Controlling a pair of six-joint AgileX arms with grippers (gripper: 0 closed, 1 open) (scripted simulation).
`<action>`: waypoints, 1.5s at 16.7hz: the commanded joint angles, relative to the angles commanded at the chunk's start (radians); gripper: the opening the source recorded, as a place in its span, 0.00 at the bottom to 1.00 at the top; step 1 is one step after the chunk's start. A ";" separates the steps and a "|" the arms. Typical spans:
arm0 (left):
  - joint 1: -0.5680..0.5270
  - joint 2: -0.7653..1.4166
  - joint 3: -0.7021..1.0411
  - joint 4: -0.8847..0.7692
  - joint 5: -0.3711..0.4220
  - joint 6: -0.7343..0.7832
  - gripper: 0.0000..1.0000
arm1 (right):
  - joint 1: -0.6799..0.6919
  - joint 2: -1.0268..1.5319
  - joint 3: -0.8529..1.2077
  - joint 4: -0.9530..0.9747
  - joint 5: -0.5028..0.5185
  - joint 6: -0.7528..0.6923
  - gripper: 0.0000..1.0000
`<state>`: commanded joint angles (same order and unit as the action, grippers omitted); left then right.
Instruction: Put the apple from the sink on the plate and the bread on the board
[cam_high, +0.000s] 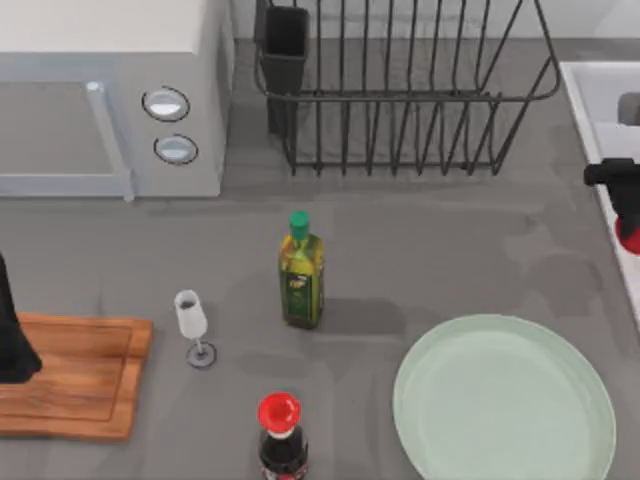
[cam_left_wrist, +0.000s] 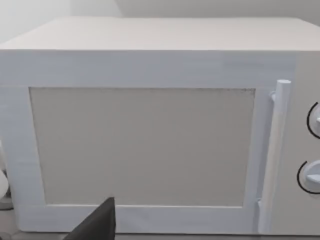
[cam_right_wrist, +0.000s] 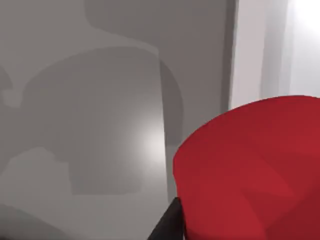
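Observation:
At the table's right edge my right gripper (cam_high: 622, 208) is shut on the red apple (cam_high: 630, 238), holding it over the rim of the pale sink (cam_high: 585, 95). In the right wrist view the apple (cam_right_wrist: 250, 170) is close up, with a dark finger (cam_right_wrist: 167, 225) against its side and the sink rim (cam_right_wrist: 247, 50) beyond. The mint green plate (cam_high: 505, 400) lies on the counter in front of the sink, to the left of the apple. The wooden board (cam_high: 75, 375) lies at the front left, with my left gripper (cam_high: 12, 345) parked over its left end. The bread is out of view.
A microwave (cam_high: 100, 90) stands at the back left, and it faces the left wrist camera (cam_left_wrist: 150, 140). A black wire dish rack (cam_high: 400, 90) is at the back centre. An oil bottle (cam_high: 301, 270), a wine glass (cam_high: 192, 322) and a dark red-capped bottle (cam_high: 281, 435) stand mid-counter.

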<state>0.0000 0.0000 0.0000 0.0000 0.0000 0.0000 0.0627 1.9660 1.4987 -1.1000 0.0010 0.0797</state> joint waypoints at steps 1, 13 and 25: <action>0.000 0.000 0.000 0.000 0.000 0.000 1.00 | 0.064 -0.033 -0.026 -0.011 0.000 0.063 0.00; 0.000 0.000 0.000 0.000 0.000 0.000 1.00 | 0.594 -0.350 -0.261 -0.093 -0.001 0.588 0.00; 0.000 0.000 0.000 0.000 0.000 0.000 1.00 | 0.594 -0.350 -0.261 -0.093 -0.001 0.588 0.68</action>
<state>0.0000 0.0000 0.0000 0.0000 0.0000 0.0000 0.6567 1.6160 1.2380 -1.1928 0.0000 0.6674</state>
